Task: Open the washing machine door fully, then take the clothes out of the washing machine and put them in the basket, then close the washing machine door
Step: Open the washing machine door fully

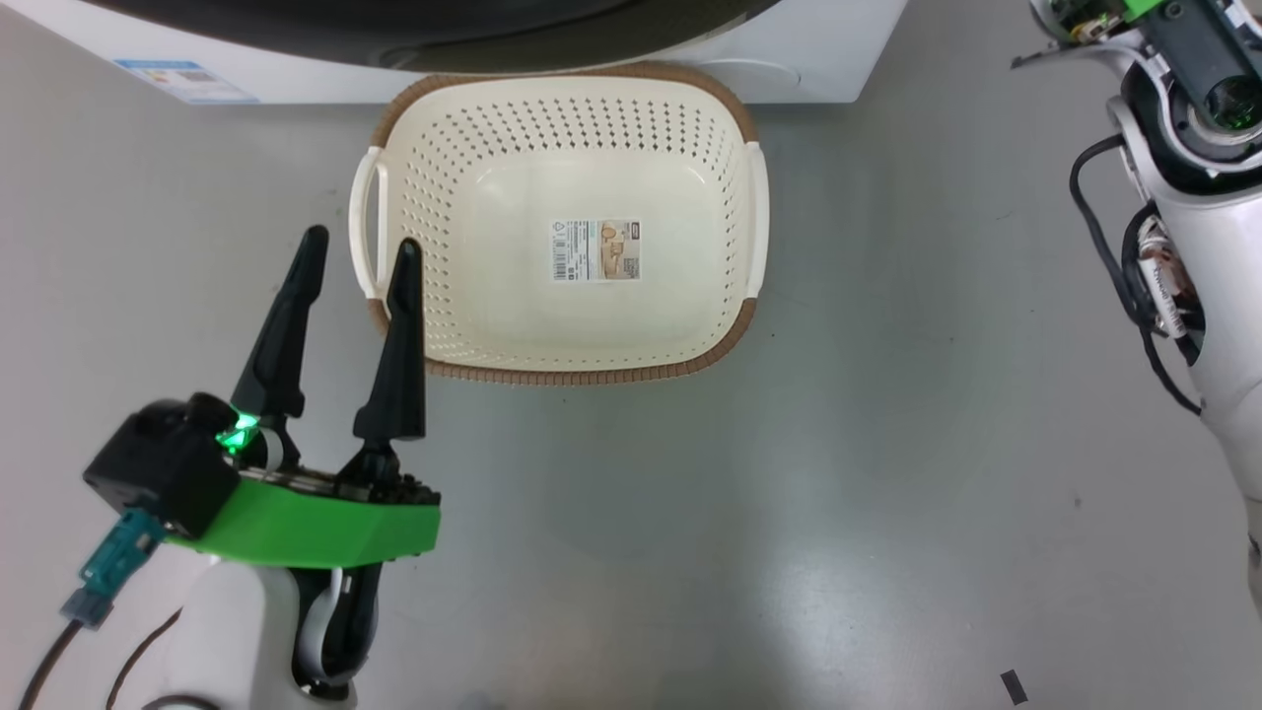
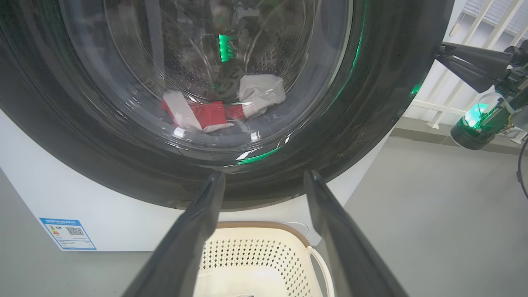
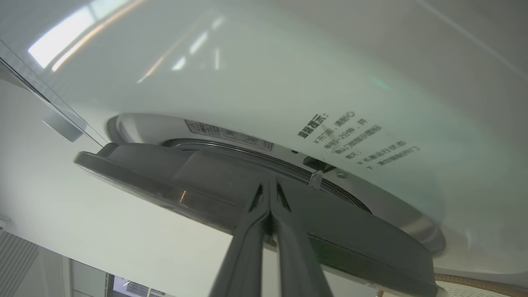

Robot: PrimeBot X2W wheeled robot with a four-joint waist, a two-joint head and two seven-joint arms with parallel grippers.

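The washing machine is a white box, and its door has a glossy black rim. Red and white clothes lie in the drum behind the glass. In the right wrist view the door stands slightly off the machine's front. My right gripper is shut with its tips at the door's edge. It also appears as the right gripper beside the rim. My left gripper hangs open and holds nothing, over the left handle of the cream basket. Its open fingers point at the door's lower rim in the left wrist view.
The basket sits on the grey floor right against the machine's front, under the door, with just a paper label inside. My right forearm and its cables run along the right side. White railings stand behind the machine's right.
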